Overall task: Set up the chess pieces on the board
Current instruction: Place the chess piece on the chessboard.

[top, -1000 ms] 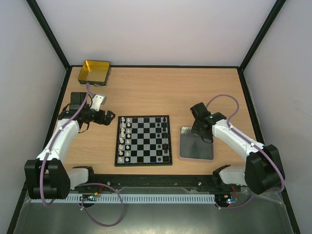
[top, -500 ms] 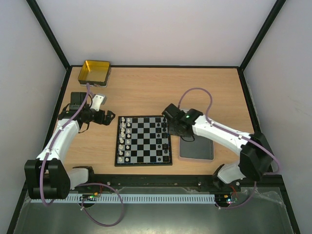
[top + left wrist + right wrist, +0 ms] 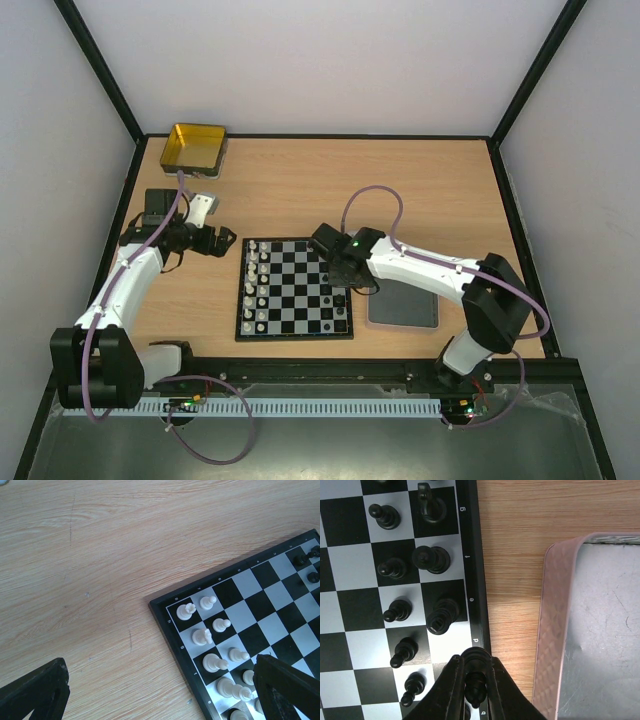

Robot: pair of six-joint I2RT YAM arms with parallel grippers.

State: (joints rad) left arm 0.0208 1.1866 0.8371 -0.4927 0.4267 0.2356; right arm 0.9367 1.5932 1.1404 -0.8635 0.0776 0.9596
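The board (image 3: 294,288) lies in the middle of the table. Several white pieces (image 3: 255,285) stand along its left columns and show in the left wrist view (image 3: 215,645). Several black pieces (image 3: 427,557) stand along its right columns. My right gripper (image 3: 475,680) is shut on a black piece (image 3: 476,682) and holds it over the board's right edge (image 3: 345,270). My left gripper (image 3: 222,243) hovers left of the board, open and empty.
A grey tray (image 3: 404,306) lies right of the board, close to my right gripper, and shows in the right wrist view (image 3: 600,630). A gold tin (image 3: 194,148) sits at the far left corner. Black frame rails border the table.
My right arm has swung left from over the grey tray to the board's right edge. The left arm has not moved.
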